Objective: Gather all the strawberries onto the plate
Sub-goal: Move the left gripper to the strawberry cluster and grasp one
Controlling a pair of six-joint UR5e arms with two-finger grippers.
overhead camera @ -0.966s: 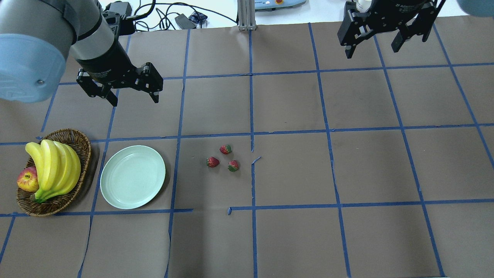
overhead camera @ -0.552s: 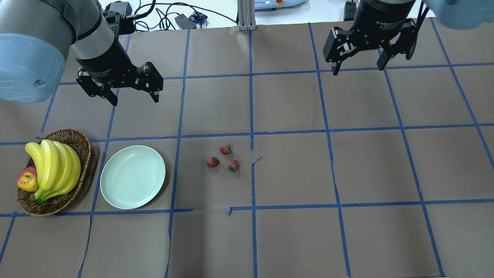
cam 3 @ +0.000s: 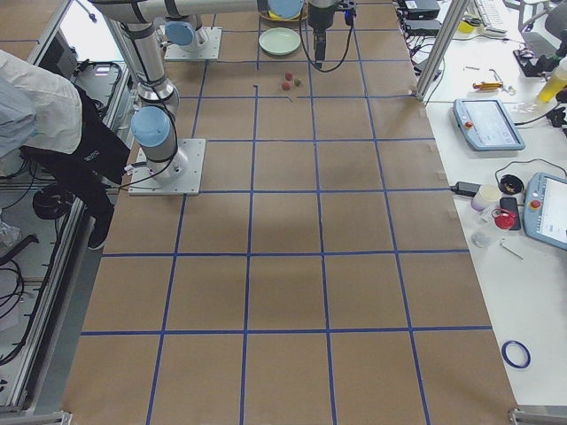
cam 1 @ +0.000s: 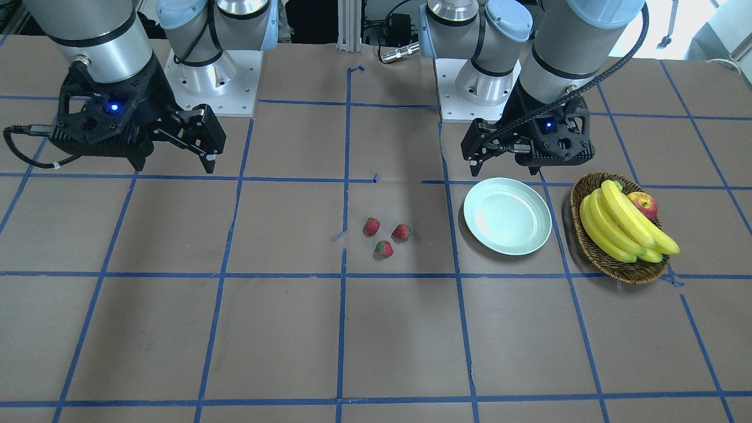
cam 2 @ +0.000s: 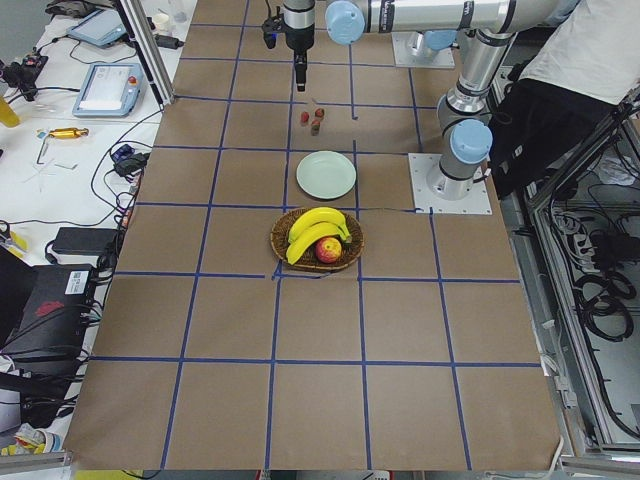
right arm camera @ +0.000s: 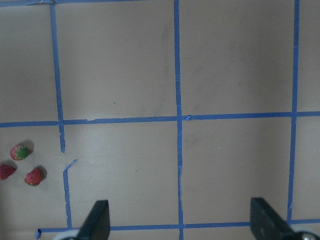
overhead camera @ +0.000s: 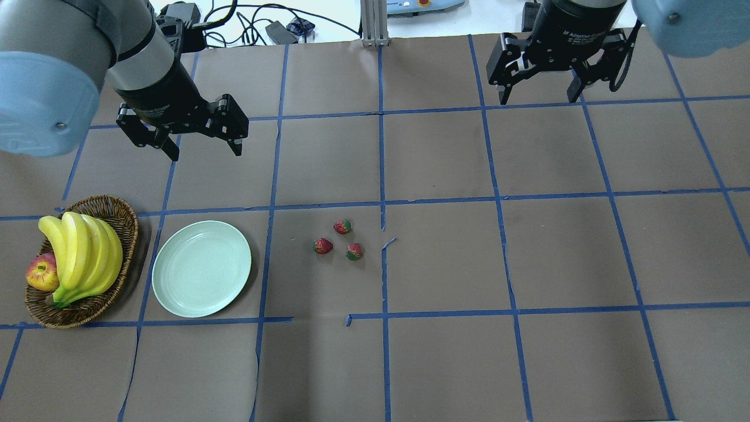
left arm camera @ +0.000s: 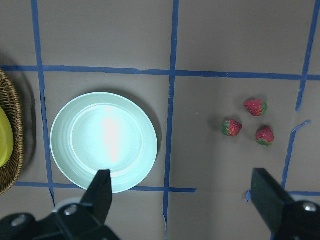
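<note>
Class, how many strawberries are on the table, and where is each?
3, clustered beside the plate, none on it. In the overhead view: far strawberry, left strawberry, right strawberry. None seems hidden.

Three strawberries and one plate. One basket holds one banana bunch and one apple.

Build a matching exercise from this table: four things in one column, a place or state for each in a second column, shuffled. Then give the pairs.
Things
1. strawberries
2. plate
3. apple
4. left gripper

Places or states
A. empty, next to the wicker basket
B. jaws open, holding nothing
C. clustered together on the table
D. inside the basket, against the bananas

Pairs: 1-C, 2-A, 3-D, 4-B
</note>
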